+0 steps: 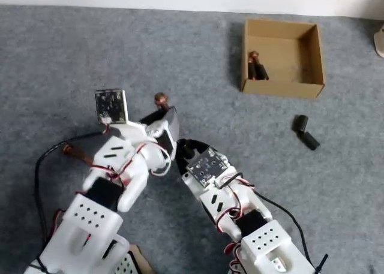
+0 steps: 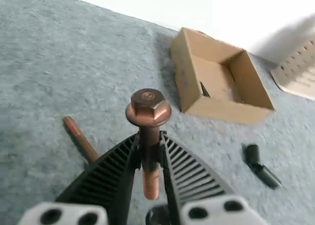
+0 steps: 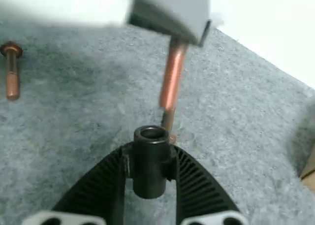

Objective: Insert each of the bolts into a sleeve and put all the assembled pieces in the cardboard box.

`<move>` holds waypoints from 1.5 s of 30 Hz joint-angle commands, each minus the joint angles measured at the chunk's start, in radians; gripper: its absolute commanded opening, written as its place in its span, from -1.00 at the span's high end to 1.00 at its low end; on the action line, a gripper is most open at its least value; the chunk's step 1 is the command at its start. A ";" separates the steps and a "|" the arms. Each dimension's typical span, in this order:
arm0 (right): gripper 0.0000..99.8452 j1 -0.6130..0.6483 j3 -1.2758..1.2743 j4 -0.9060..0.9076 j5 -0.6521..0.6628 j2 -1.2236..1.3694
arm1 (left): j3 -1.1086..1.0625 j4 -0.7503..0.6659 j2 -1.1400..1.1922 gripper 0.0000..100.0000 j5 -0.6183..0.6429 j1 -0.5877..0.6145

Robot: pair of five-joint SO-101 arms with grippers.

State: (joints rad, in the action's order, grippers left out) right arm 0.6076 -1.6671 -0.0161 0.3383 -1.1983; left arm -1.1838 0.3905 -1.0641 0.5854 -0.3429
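**Bolt-to-Sleeve Mating: Handling Notes**

**Current state.** The left gripper (image 2: pixel 148 136) is clenched on the shank of a bolt (image 2: pixel 148 109), just under the hex head. The head points up and the plain end hangs free below the jaws. The right gripper (image 3: pixel 149 151) is clamped around a sleeve (image 3: pixel 147 178) with its bore facing up. In the right wrist view the bolt tip hangs above the bore, close but not yet entered (it looks slightly off-centre). Both parts are held over the middle of the mat (image 1: pixel 54 58), well apart from the box (image 1: pixel 279 88) near the far edge. The box already holds assembled pieces (image 1: pixel 257 68). Two loose sleeves (image 1: pixel 309 141) lie near the box's front right corner. A loose bolt (image 1: pixel 72 151) lies on the mat beside the left arm.

**Bolt.** It appears to be metal: stiff, dense for its size and smooth on the shank. Expect it to pivot or slide in the jaws if pushed off-axis. A hold high on the shank, next to the head, leaves the most length free for insertion.

**Sleeve.** It appears rigid, round and dark, and is likely to roll when it lies loose on the mat. Grip it across the outer wall at mid-height and keep the bore clear.

**Caution.** Neither part looks fragile. The probable fault is misalignment, where the tip catches the rim and tilts one of the parts in its grip.
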 commanded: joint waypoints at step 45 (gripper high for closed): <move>0.99 -0.216 -0.077 0.018 -0.061 -0.016 | -0.150 0.058 -0.140 0.16 0.011 -0.073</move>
State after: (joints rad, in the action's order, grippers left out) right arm 0.4588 -1.6671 -0.0606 0.3307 -1.1968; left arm -1.3387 0.4565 -1.1914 0.5900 -0.4718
